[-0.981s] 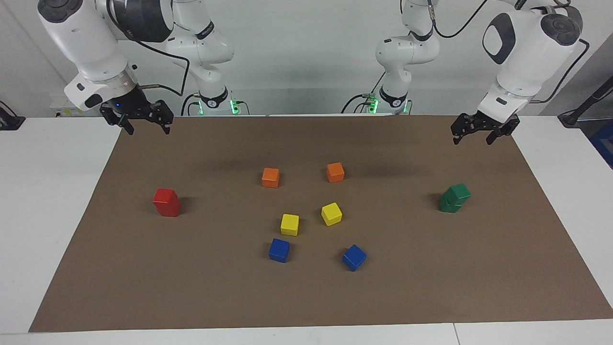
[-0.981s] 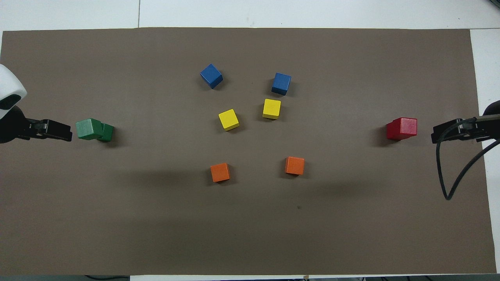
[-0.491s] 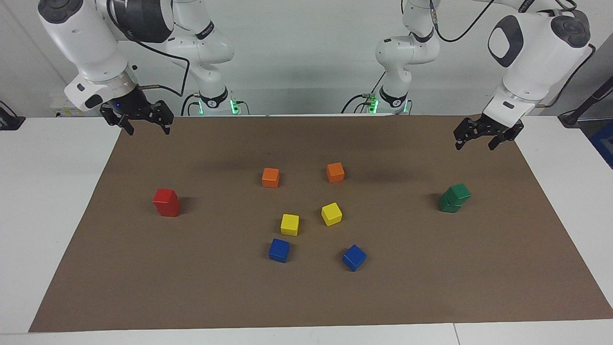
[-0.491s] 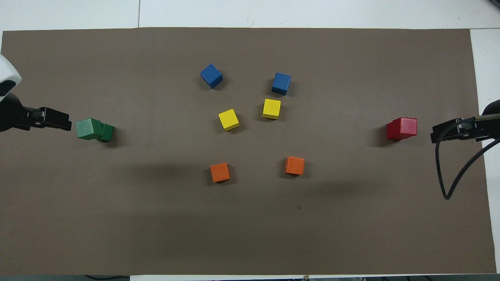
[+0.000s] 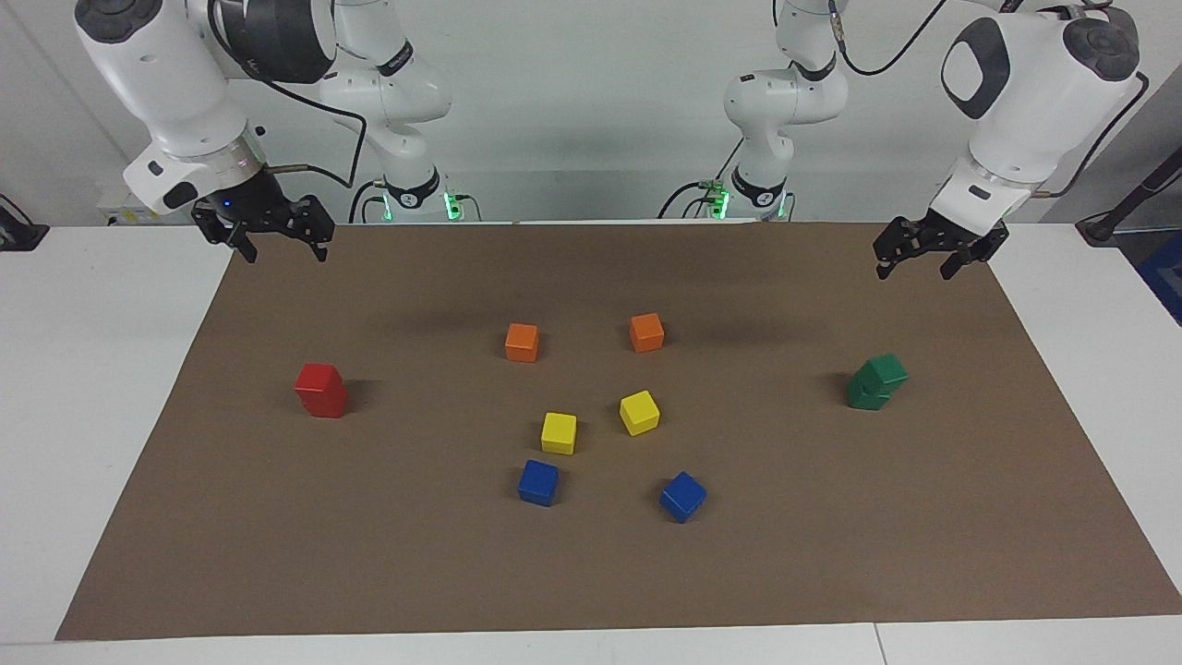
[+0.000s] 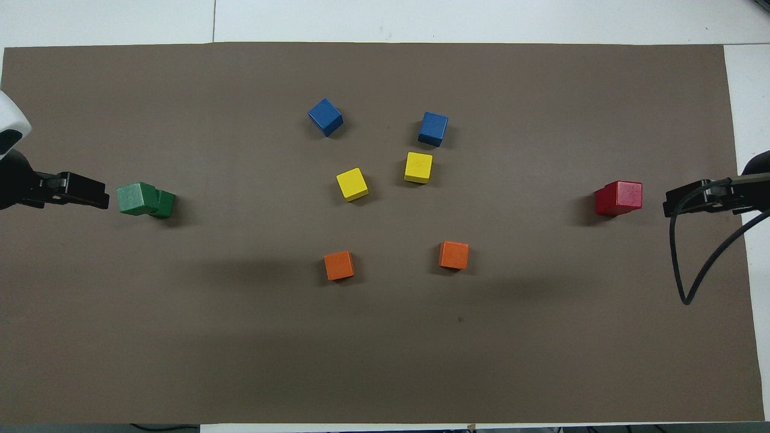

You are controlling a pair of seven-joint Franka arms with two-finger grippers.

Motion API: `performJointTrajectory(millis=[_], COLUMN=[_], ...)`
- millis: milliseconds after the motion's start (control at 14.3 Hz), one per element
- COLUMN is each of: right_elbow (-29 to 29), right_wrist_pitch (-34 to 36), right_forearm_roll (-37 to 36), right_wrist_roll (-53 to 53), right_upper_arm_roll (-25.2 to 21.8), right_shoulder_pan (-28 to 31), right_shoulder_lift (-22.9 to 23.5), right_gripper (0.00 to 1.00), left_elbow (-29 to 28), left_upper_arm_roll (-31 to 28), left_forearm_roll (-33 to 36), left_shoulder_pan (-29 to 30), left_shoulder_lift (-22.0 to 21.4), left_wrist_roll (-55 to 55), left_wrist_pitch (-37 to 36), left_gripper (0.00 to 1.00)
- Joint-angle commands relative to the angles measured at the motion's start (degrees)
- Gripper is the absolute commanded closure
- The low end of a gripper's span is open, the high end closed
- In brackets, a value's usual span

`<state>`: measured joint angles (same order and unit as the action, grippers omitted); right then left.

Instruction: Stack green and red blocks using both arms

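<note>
Two dark green blocks (image 5: 875,381) stand stacked toward the left arm's end of the mat, the top one twisted and overhanging; the stack also shows in the overhead view (image 6: 143,199). Two bright red blocks (image 5: 320,390) stand stacked toward the right arm's end, the top one slightly offset; they also show in the overhead view (image 6: 618,198). My left gripper (image 5: 916,270) hangs open and empty in the air over the mat's edge, apart from the green stack (image 6: 99,197). My right gripper (image 5: 284,251) hangs open and empty over the mat's edge, apart from the red stack (image 6: 672,205).
Mid-mat lie two orange cubes (image 5: 522,342) (image 5: 646,332), two yellow cubes (image 5: 559,432) (image 5: 639,412) and two blue cubes (image 5: 538,482) (image 5: 682,496). The brown mat (image 5: 831,573) covers a white table. A black cable (image 6: 692,270) loops from the right arm.
My left gripper has shifted slightly in the air and drawn a little back from the green stack. The right gripper and all the blocks have stayed put.
</note>
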<state>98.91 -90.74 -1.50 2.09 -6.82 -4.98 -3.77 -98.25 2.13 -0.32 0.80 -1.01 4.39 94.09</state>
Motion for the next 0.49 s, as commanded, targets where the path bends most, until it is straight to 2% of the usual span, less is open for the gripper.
performJointTrajectory(millis=[0, 421], right_elbow=[-0.4, -0.5], right_wrist_pitch=[-0.2, -0.1], right_forearm_roll=[-1.4, -1.5], right_wrist_roll=[1.6, 1.6], right_upper_arm_roll=[-0.3, -0.3], right_shoulder_pan=[-0.5, -0.4], right_shoulder_lift=[0.3, 0.3], right_gripper=[0.00, 0.00], left_elbow=[-1.2, 0.5], left_upper_arm_roll=[-0.6, -0.2], left_forearm_roll=[-0.4, -0.4], left_shoulder_pan=[-0.8, -1.2], left_shoulder_lift=[-1.5, -1.3], left_wrist_roll=[-0.8, -1.0], left_wrist_pitch=[-0.2, -1.0], left_gripper=[0.00, 0.00])
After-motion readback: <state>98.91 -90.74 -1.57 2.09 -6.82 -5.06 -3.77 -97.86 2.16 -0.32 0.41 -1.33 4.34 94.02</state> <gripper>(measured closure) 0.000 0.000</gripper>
